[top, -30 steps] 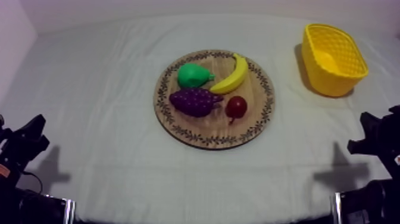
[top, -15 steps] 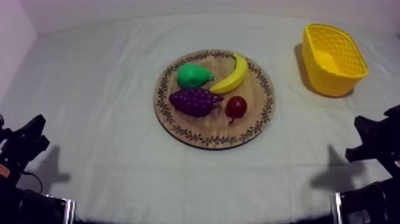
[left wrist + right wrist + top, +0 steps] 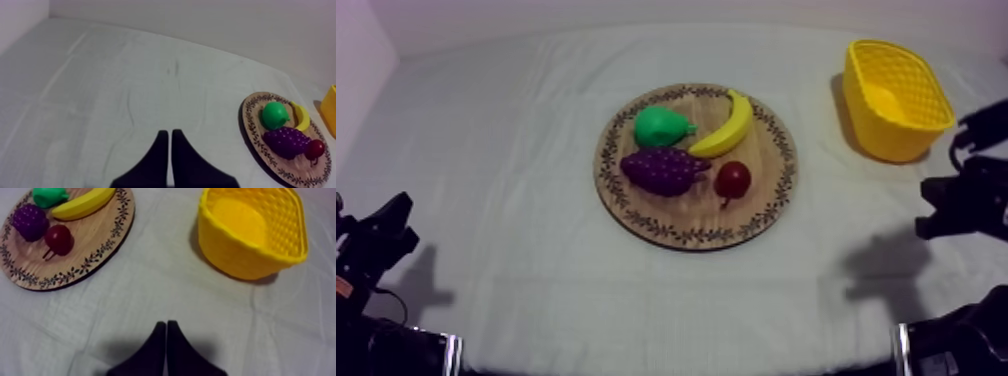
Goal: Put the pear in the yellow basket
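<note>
The green pear (image 3: 661, 126) lies at the back left of the round wooden board (image 3: 686, 238), beside the banana (image 3: 728, 125) and behind the grapes (image 3: 664, 170). From the right wrist the pear (image 3: 49, 196) shows at the board's far side. The yellow basket (image 3: 894, 98) stands at the table's right, with nothing in it. My right gripper (image 3: 166, 324) is shut on nothing, above the cloth in front of the basket (image 3: 252, 233); seen from above, the right gripper (image 3: 938, 206) hangs just below the basket. My left gripper (image 3: 167, 133) is shut on nothing and rests low at the left (image 3: 394, 222).
A small red fruit (image 3: 733, 179) lies on the board to the right of the grapes. The cloth between board and basket is bare. A pale wall runs behind the table.
My right arm has lifted and moved forward towards the basket; its shadow slid inward on the cloth. The left arm and the fruit have not moved.
</note>
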